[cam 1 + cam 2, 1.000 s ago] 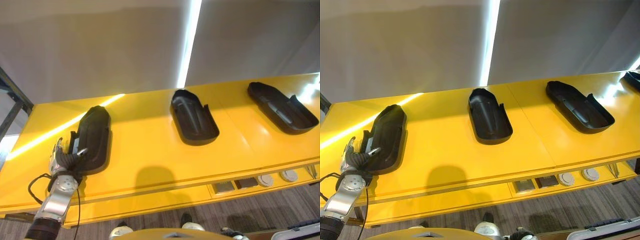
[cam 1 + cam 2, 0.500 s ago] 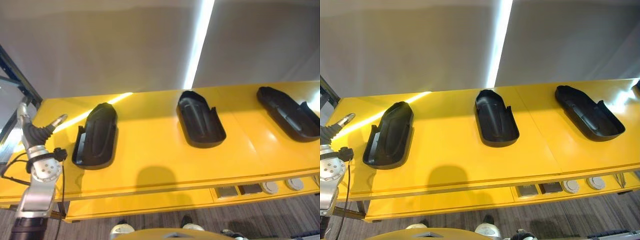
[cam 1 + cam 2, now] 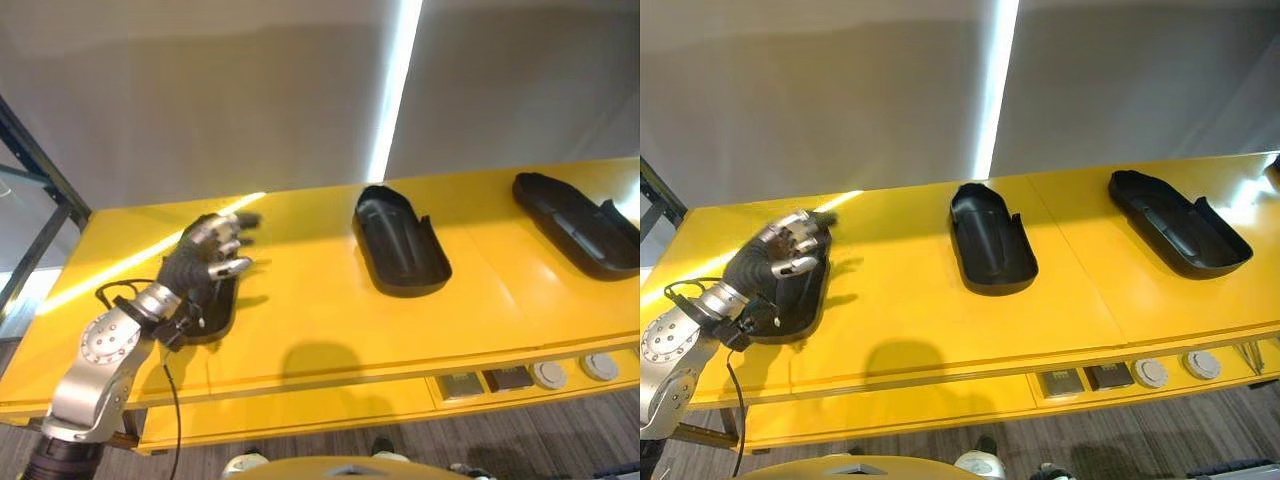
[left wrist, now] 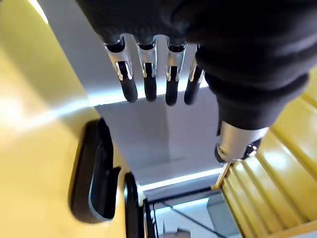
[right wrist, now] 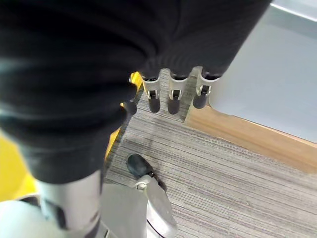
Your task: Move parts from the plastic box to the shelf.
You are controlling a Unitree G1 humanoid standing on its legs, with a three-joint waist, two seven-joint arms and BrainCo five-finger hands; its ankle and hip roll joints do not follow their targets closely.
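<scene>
Four black moulded parts lie on the yellow shelf (image 3: 310, 300): a left one (image 3: 217, 305), a middle one (image 3: 400, 240), a right one (image 3: 575, 222) and one just showing at the far right edge. My left hand (image 3: 205, 262) hovers over the left part and hides most of it. Its fingers (image 4: 148, 79) are straight and hold nothing, and two of the parts (image 4: 94, 183) show beyond them in the left wrist view. My right hand (image 5: 172, 95) hangs above grey wood-grain floor with relaxed fingers and nothing in it.
A lower ledge at the shelf's front right holds small square pieces (image 3: 462, 385) and round ones (image 3: 550, 375). A dark metal post (image 3: 40, 175) rises at the shelf's left end. A grey wall (image 3: 250, 90) stands behind the shelf.
My left hand drew back from the left part's near end, lifted away to the left, and has now swung back over that part with straight fingers. The parts lie where they were.
</scene>
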